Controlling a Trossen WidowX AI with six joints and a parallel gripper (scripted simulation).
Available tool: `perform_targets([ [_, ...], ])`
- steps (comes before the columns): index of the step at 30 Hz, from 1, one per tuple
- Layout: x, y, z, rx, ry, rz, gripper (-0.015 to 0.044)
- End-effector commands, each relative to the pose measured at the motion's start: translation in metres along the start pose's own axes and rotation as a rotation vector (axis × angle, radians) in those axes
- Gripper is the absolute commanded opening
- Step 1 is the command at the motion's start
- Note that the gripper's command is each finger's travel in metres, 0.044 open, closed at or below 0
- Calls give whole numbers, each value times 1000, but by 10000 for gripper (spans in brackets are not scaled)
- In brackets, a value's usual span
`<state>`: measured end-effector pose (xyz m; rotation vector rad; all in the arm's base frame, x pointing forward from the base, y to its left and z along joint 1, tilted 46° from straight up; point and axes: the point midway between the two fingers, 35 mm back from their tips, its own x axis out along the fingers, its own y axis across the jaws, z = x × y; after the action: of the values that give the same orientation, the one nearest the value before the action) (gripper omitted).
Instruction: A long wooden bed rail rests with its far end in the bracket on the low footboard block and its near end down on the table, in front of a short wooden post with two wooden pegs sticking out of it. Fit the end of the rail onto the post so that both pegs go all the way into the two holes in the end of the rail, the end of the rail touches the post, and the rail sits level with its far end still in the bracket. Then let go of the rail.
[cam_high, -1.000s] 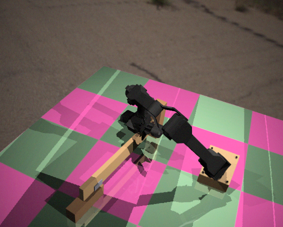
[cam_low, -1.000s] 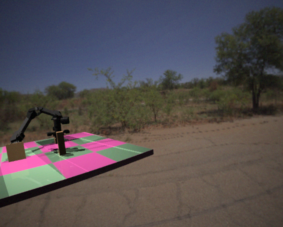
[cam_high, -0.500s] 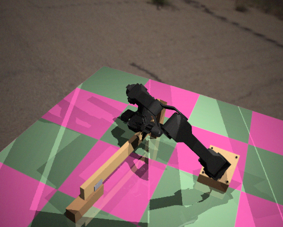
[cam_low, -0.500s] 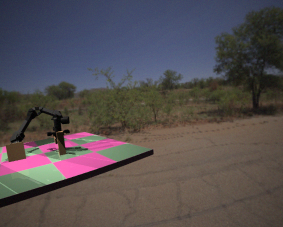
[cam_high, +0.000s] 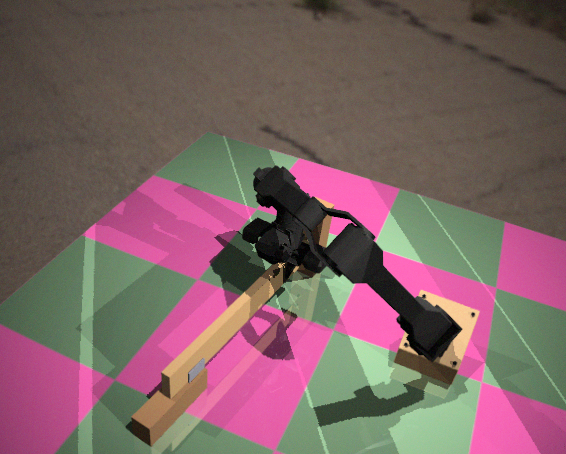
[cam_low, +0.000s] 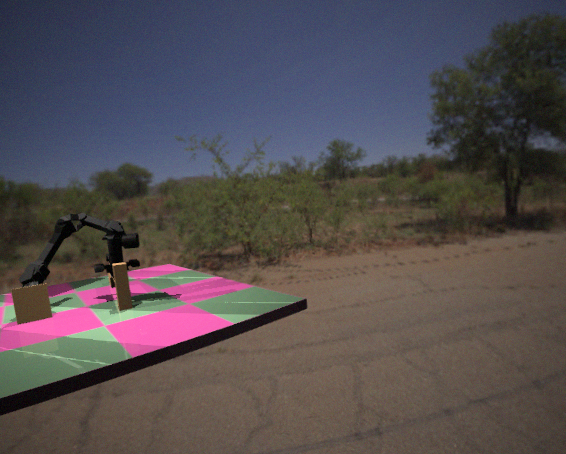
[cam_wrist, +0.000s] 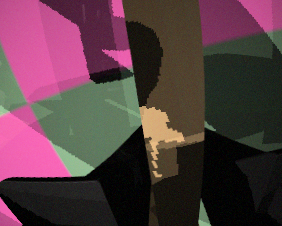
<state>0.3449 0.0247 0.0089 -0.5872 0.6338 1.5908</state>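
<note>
The long wooden rail (cam_high: 216, 327) (cam_wrist: 182, 60) runs from the low footboard block (cam_high: 169, 419) toward the post. Its far end sits on the block beside the grey bracket plate (cam_high: 196, 370). My gripper (cam_high: 286, 270) (cam_wrist: 164, 128) is shut on the rail close to its near end, pointing down, and holds that end off the table. The upright post (cam_high: 327, 225) (cam_low: 122, 289) stands just beyond the gripper. The pegs, the rail's end holes and any gap between rail end and post are hidden behind the gripper and arm. I cannot tell whether the rail is exactly level.
The arm's base stands on a wooden block (cam_high: 462, 320) (cam_low: 32, 305), to the right of the rail in the top view. The arm reaches over from there, close beside the post. The table (cam_high: 240, 415) (cam_low: 170, 325) is chequered pink and green, with shadows and reflections.
</note>
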Motion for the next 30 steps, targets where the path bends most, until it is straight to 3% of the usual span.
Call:
perform_targets([
  [1,-2,-2,-3,-1,2,-9,0],
  [30,-3,-1,-12,-1,2,-9,0],
])
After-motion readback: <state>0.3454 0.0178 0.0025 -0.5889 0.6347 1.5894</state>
